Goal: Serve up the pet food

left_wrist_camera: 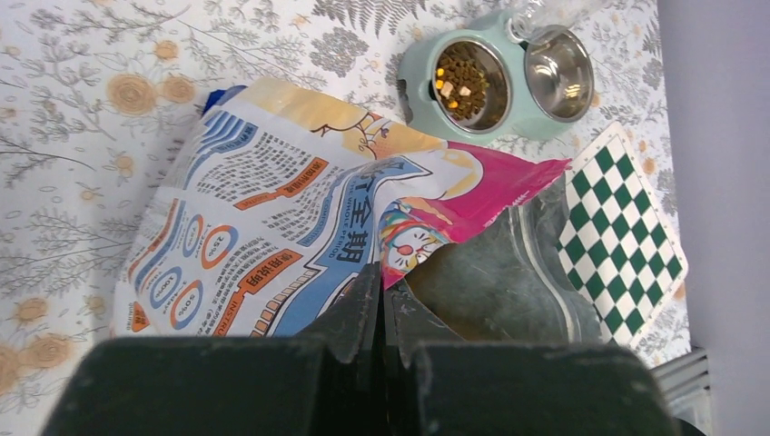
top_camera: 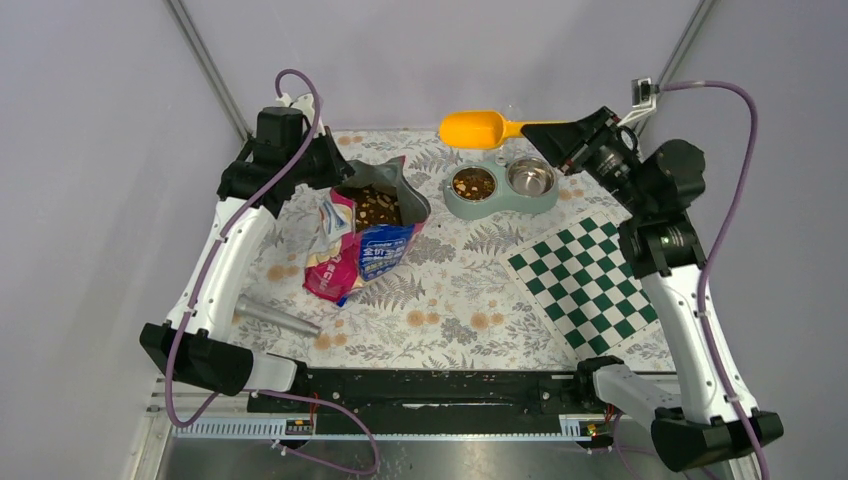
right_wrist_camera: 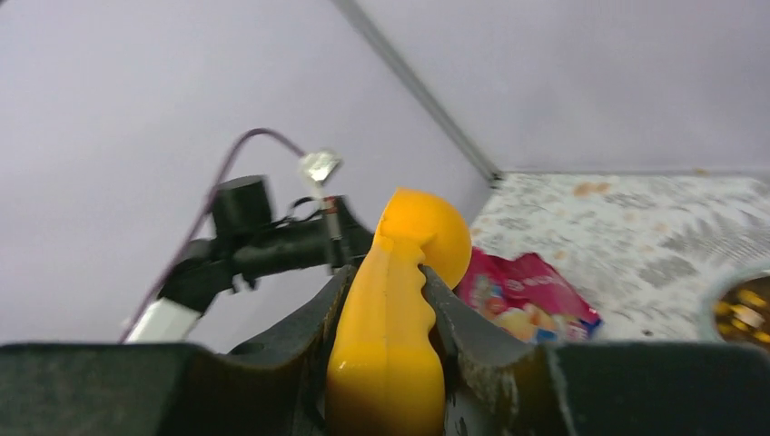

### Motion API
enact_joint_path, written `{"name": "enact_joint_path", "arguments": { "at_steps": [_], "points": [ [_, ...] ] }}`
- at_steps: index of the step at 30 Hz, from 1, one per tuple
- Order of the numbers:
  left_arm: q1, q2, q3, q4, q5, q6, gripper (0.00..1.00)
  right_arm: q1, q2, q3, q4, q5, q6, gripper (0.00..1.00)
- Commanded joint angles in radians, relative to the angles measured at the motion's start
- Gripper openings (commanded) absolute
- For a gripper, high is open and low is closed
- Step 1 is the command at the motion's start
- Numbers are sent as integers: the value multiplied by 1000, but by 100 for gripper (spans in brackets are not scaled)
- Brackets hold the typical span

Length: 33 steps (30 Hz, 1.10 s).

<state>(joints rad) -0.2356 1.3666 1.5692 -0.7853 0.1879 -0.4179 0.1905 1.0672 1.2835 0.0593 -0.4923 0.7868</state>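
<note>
Pet food shows as brown kibble inside the open mouth of the printed bag, which lies on the floral cloth. More pet food fills the left cup of the teal double bowl; the right steel cup is bare. My left gripper is shut, pinching the bag's pink rim at the mouth. My right gripper is shut on the handle of the orange scoop. In the top view the scoop hangs in the air behind the bowl, its inside hidden.
A green-and-white checkered mat lies at the right of the table. A metal cylinder rests near the left arm's base. Grey walls close in the back and both sides.
</note>
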Motion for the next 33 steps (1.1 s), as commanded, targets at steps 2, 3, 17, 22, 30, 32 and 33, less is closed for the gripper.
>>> {"name": "enact_joint_path", "arguments": {
  "at_steps": [2, 3, 17, 22, 30, 32, 33],
  "points": [
    [-40, -51, 17, 151, 89, -79, 0, 112, -28, -9, 20, -103, -23, 0],
    [-49, -47, 19, 152, 80, -78, 0, 150, -29, -2, -38, -63, -73, 0],
    [-139, -9, 12, 139, 26, -78, 0, 448, 307, 153, -459, 286, -267, 0],
    [-142, 11, 18, 129, 24, -66, 0, 568, 443, 258, -481, 354, -288, 0],
    [-142, 19, 17, 113, -7, -50, 0, 616, 611, 315, -526, 456, -268, 0],
    [-143, 19, 17, 104, -18, -45, 0, 620, 649, 320, -503, 416, -263, 0],
    [-142, 19, 18, 101, -24, -41, 0, 622, 667, 315, -489, 388, -253, 0]
  ]
}}
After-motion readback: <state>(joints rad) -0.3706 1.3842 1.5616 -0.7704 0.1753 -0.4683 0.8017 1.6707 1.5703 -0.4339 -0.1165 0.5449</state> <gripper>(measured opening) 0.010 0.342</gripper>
